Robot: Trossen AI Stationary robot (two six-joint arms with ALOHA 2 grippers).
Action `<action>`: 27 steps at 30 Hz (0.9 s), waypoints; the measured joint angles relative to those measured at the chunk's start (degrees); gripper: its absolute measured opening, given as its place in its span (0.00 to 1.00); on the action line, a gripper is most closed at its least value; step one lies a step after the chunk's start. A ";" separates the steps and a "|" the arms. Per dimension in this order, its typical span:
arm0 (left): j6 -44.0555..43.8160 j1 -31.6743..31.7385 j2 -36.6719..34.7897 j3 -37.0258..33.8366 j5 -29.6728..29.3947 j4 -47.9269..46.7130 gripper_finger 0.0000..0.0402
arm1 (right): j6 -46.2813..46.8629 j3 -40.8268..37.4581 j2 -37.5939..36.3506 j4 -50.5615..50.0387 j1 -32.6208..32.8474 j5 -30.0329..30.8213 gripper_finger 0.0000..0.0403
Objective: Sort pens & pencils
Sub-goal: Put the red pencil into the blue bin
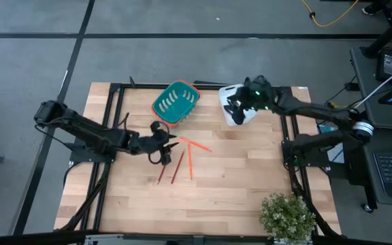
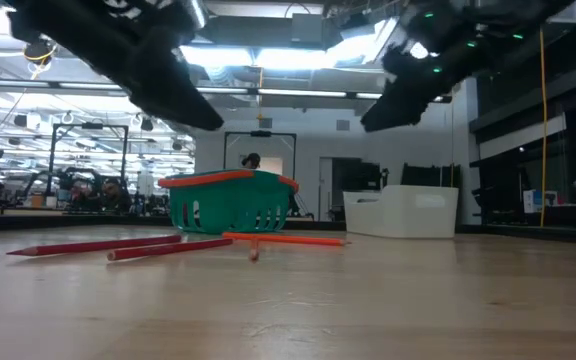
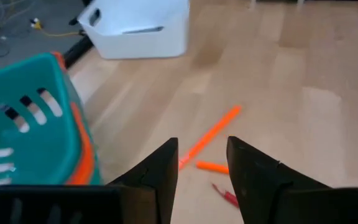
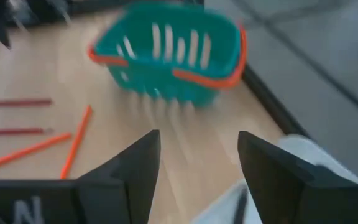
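High view: a pale wooden plank table [image 1: 237,184] on grey floor; the pencils [image 1: 182,160] lie mid-table beside a teal slotted basket [image 1: 175,102]. The left gripper [image 1: 163,146] hovers just beside them; the right gripper [image 1: 239,103] hangs over a white bin [image 1: 240,116].

Low view: a lit workshop room lies behind; thin pencils [image 2: 158,246] lie flat.

Left wrist view: fingers [image 3: 160,180] spread, nothing between them.

Right wrist view: fingers [image 4: 135,174] spread, empty.
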 joint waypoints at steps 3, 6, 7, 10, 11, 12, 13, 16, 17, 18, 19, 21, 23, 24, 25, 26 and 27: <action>-2.92 -3.48 0.02 0.00 -1.48 -1.34 0.33 | 1.67 -8.29 -4.24 10.51 2.36 0.02 0.54; -6.85 -6.63 0.02 0.00 -3.58 -1.75 0.32 | 3.86 -15.36 -6.86 20.07 5.38 -0.68 0.54; -8.48 -7.55 0.02 0.00 -4.01 -1.78 0.32 | 4.67 -17.33 -7.41 22.79 6.47 -0.85 0.54; -14.50 -10.16 0.01 0.00 -5.41 -2.50 0.32 | 6.17 -21.67 -8.14 28.63 9.72 -1.00 0.54; -16.57 -10.94 0.01 0.00 -6.00 -3.11 0.32 | 6.23 -22.49 -8.15 29.87 10.78 -1.01 0.54; -18.68 -11.74 0.02 0.00 -6.68 -3.95 0.32 | 6.21 -23.10 -8.12 30.93 11.88 -1.01 0.54; -20.62 -12.43 0.03 0.00 -7.24 -5.02 0.32 | 6.20 -23.56 -8.16 31.36 12.95 -1.01 0.54; -26.70 -13.88 0.73 0.09 -8.21 -8.85 0.30 | 6.43 -24.09 -8.15 31.37 15.68 -0.98 0.54; -28.73 -14.18 1.15 0.43 -8.21 -10.66 0.29 | 6.94 -24.09 -8.15 31.39 16.50 -0.98 0.54; -30.59 -14.38 1.80 1.20 -8.09 -12.49 0.28 | 7.69 -24.09 -8.15 31.45 17.34 -0.96 0.54; -31.89 -14.56 2.52 2.21 -7.94 -14.44 0.27 | 7.98 -24.09 -8.15 31.50 18.19 -0.96 0.54; -33.67 -14.98 4.21 4.93 -7.80 -19.34 0.24 | 8.88 -24.09 -8.15 31.65 19.93 -0.90 0.54; -34.72 -15.12 6.58 8.42 -6.88 -24.64 0.21 | 9.02 -24.09 -8.15 31.98 21.50 -0.87 0.54; -34.92 -15.12 7.69 10.28 -6.26 -27.19 0.20 | 9.05 -24.09 -8.15 32.16 22.27 -0.85 0.54; -35.04 -15.10 8.85 12.05 -5.91 -29.39 0.19 | 9.09 -24.09 -8.15 32.37 23.01 -0.83 0.54; -35.05 -15.01 10.07 13.65 -5.46 -31.18 0.17 | 9.09 -24.09 -8.15 32.64 23.67 -0.56 0.54; -35.09 -14.80 11.14 14.95 -4.91 -33.02 0.16 | 9.09 -24.09 -8.15 32.95 24.43 0.14 0.54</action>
